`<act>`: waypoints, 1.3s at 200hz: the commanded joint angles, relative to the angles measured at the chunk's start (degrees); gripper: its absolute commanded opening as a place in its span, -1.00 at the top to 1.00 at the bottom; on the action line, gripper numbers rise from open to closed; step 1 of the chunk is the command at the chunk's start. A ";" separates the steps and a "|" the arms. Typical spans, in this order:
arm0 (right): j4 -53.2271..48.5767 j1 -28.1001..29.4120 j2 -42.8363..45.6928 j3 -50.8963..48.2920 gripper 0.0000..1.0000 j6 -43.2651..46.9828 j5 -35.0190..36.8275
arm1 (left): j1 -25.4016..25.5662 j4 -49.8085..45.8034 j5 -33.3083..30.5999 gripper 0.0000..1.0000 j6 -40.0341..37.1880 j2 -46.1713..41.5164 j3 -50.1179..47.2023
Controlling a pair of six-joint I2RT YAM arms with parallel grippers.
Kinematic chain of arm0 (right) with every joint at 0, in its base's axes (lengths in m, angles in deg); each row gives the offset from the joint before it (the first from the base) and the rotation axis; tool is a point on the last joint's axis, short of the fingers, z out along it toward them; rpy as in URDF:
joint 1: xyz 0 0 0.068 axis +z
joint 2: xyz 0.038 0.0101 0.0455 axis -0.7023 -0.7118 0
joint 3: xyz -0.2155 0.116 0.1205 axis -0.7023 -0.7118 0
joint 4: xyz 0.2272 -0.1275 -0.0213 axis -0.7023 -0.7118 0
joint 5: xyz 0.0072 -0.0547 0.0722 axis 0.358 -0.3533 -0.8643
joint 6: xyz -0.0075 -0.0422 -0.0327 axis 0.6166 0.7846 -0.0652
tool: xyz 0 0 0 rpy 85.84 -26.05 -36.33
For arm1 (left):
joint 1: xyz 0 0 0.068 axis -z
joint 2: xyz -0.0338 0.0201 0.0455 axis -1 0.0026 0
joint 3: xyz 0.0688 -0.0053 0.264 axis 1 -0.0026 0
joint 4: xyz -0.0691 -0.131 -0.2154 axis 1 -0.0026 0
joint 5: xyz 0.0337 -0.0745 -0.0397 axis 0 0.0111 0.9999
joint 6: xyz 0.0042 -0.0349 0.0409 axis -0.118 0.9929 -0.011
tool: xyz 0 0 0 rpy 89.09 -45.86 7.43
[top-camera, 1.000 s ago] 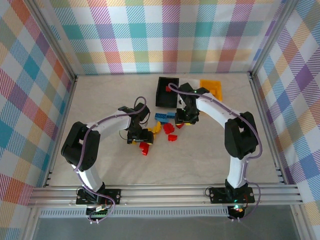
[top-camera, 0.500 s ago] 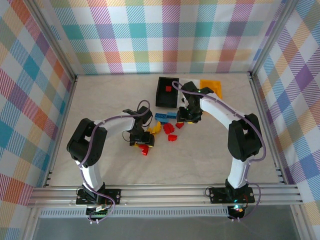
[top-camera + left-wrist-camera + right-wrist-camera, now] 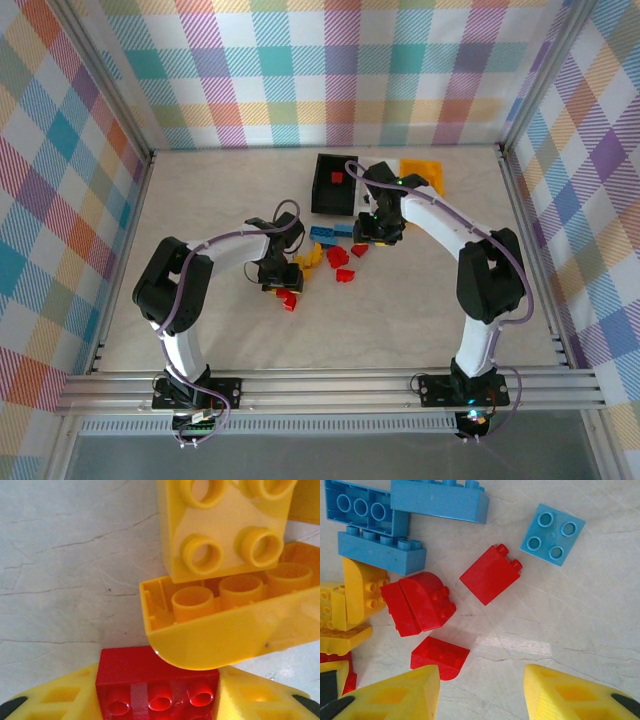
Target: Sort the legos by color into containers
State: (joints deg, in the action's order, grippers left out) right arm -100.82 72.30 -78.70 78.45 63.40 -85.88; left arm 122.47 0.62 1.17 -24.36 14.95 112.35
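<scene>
Two end effectors hang over a loose cluster of legos (image 3: 335, 255) in the middle of the bench (image 3: 200, 200). The left end effector (image 3: 159, 702) is clamped on a red brick (image 3: 150, 670). Its yellow fingers (image 3: 55, 697) press against both sides of the brick, which sits squarely between them. At the brick's far edge, touching or overlapping it, lies a curved yellow brick (image 3: 235, 630) with its hollow side showing. Beyond that is a square yellow brick (image 3: 225, 525), studs up.

The right end effector (image 3: 482, 685) has its fingers apart, bare bench between them, and holds nothing. A small curved red brick (image 3: 440, 657) lies just beside one fingertip, outside the gap. Farther out lie a paired red curved piece (image 3: 420, 602), a sloped red brick (image 3: 490, 574) and a light blue square brick (image 3: 552, 534). Darker blue bricks (image 3: 437, 500) and more yellow bricks (image 3: 355, 592) lie at the edge of that view.

At the far side of the bench, a black bin (image 3: 322, 195) holds one red lego (image 3: 338, 179). A yellow-orange bin (image 3: 425, 172) stands to its right, past the right arm.
</scene>
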 commanded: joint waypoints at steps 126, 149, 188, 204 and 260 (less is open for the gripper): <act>4.31 -1.05 17.95 -6.86 -0.09 1.19 -2.85 | -6.39 -6.53 -2.86 0.07 -1.31 29.87 67.45; 2.70 -1.05 20.41 -7.15 -0.11 0.60 -2.31 | -6.78 -5.36 -3.62 0.06 0.11 38.90 80.00; 0.92 -1.07 24.08 -9.86 -0.19 -0.52 -0.47 | -6.87 1.25 -0.47 -0.29 3.05 43.98 84.07; 0.36 -1.05 24.46 -10.87 -0.21 -1.37 0.13 | -6.85 0.67 0.82 -0.43 2.72 43.61 84.08; -0.06 -0.93 17.34 -11.78 -0.22 -2.09 -4.19 | -5.91 -4.38 0.19 -0.67 1.39 32.52 76.66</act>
State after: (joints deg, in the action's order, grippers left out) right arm -99.49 71.58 -56.77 66.56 61.57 -87.24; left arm 116.02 0.16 1.54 -22.43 56.93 192.04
